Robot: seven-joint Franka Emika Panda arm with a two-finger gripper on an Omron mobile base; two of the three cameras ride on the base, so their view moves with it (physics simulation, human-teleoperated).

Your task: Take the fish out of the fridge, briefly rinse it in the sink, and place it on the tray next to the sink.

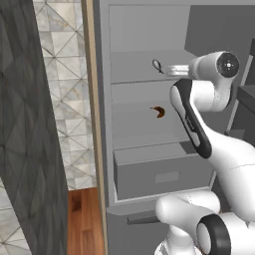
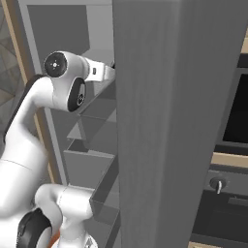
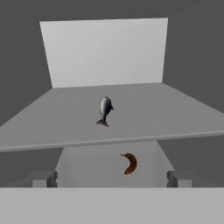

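The fridge (image 1: 149, 124) stands open, its upper shelf (image 3: 131, 118) bare around the fish (image 3: 104, 109). Open room lies on every side of it. An orange-brown item (image 3: 129, 162) sits on the shelf below.

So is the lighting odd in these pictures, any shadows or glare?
Hand view: flat, even light; the fish casts hardly any shadow on its shelf, and the back wall is brightest. Left base view: soft, slightly blurry, no glare on the fridge. Right base view: the door looks grainy.
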